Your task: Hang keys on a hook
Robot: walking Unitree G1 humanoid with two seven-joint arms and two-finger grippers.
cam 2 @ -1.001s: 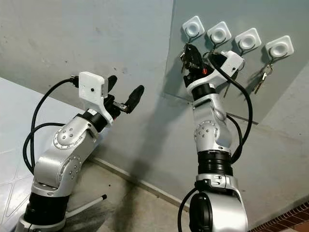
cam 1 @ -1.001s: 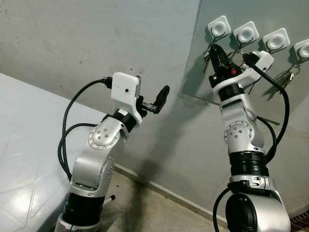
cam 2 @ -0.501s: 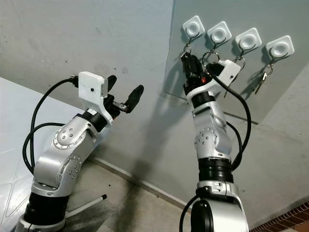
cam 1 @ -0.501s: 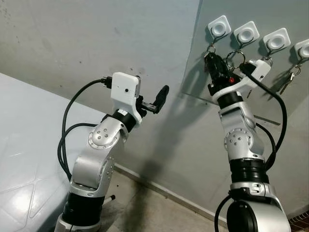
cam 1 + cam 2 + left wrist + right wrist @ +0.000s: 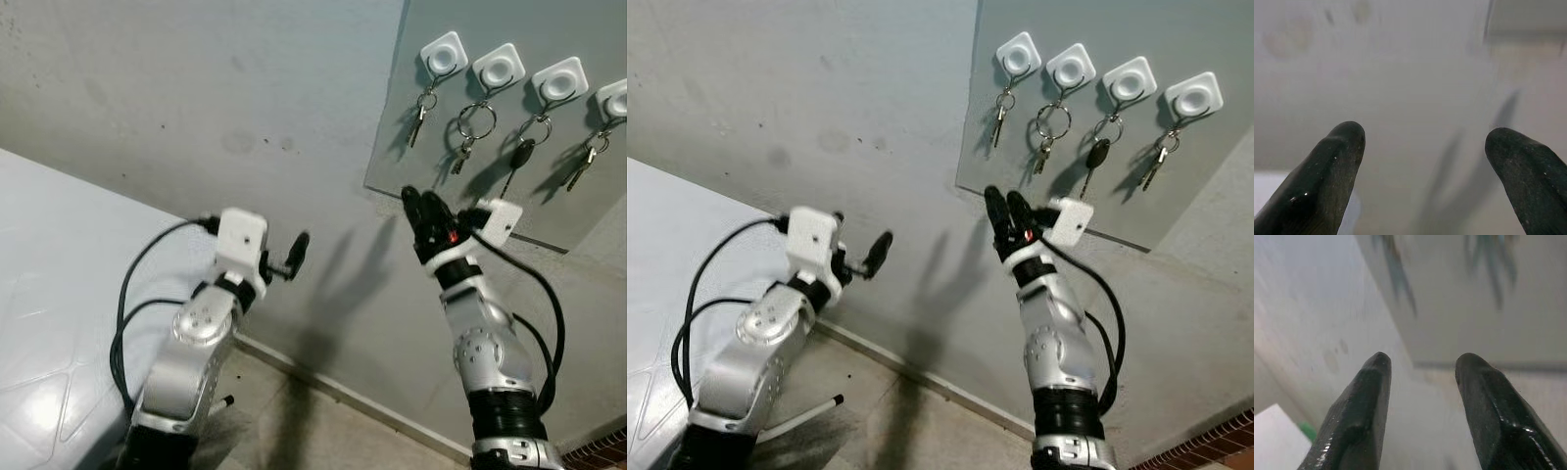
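Four white hooks sit in a row on a grey wall panel (image 5: 534,201). A small bunch of keys (image 5: 417,117) hangs from the leftmost hook (image 5: 444,56). The other hooks carry a big ring with keys (image 5: 473,130), a black-headed key (image 5: 522,154) and a further key (image 5: 585,162). My right gripper (image 5: 419,206) is open and empty, below the leftmost keys, near the panel's lower edge. In the right wrist view its fingers (image 5: 1367,396) point up at the blurred keys (image 5: 1397,269). My left gripper (image 5: 294,257) is open and empty, held low before the bare wall.
The grey concrete wall (image 5: 196,88) runs behind both arms and meets the floor (image 5: 294,421) at a pale skirting strip. A light tiled surface (image 5: 49,294) lies to the left. Black cables loop beside each arm.
My right gripper has let go of the keys, which now hang on the leftmost hook, and has dropped below the panel's edge. My left arm has lowered too.
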